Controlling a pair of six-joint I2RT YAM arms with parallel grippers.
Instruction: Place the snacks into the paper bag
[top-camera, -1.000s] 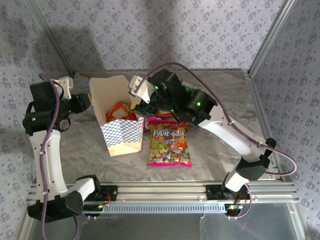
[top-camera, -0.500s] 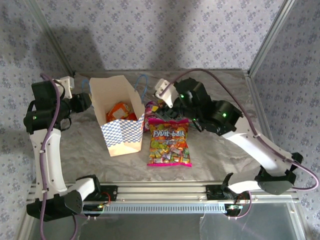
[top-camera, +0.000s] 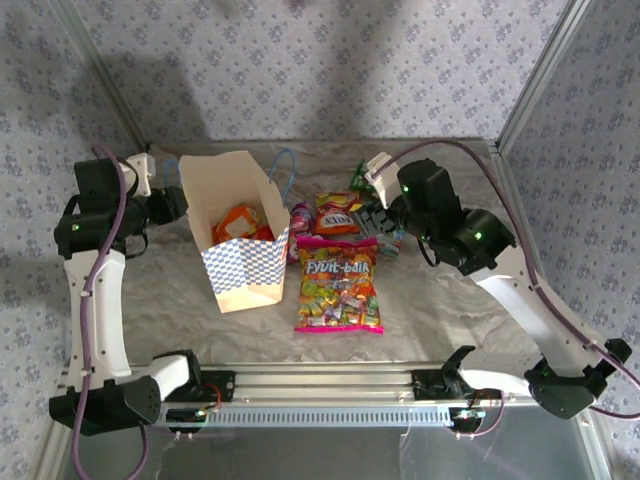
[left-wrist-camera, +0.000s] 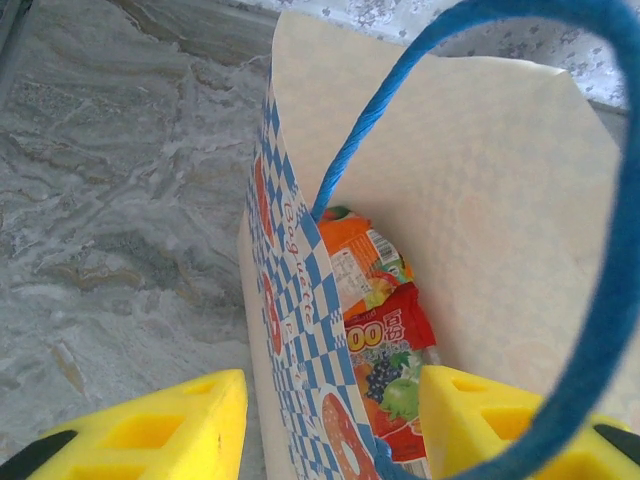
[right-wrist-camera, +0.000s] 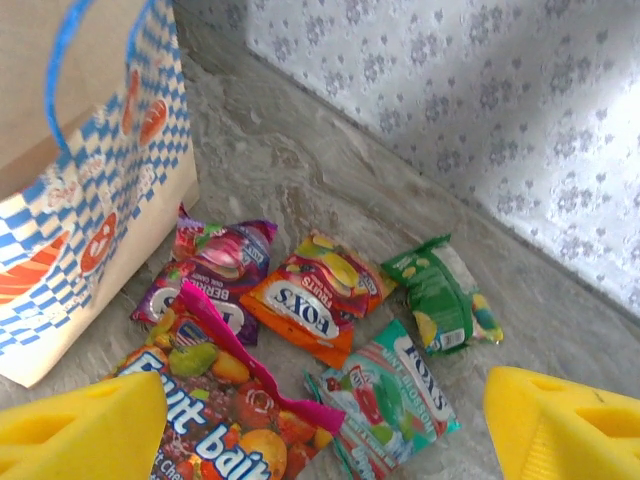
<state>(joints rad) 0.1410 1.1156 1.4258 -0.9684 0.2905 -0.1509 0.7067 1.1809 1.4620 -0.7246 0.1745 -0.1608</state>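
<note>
The paper bag (top-camera: 240, 270) stands open at the left of the table. An orange packet (left-wrist-camera: 355, 250) and a red one (left-wrist-camera: 395, 370) lie inside it. My left gripper (left-wrist-camera: 335, 420) is part open and hangs above the table, just left of the bag. My right gripper (right-wrist-camera: 325, 425) hangs open and holds nothing above loose snacks: the large pink bag (right-wrist-camera: 215, 420), then purple (right-wrist-camera: 215, 265), orange (right-wrist-camera: 315, 295), green (right-wrist-camera: 445, 295) and teal (right-wrist-camera: 390, 400) packets.
The loose packets lie in a cluster just right of the bag, the pink one (top-camera: 338, 285) nearest the front. Patterned walls close the back and sides. An aluminium rail (top-camera: 330, 380) runs along the front edge.
My right arm has drawn back from the bag's rim toward the right and now hangs over the loose packets, its jaws spread wider. The left arm has barely moved.
</note>
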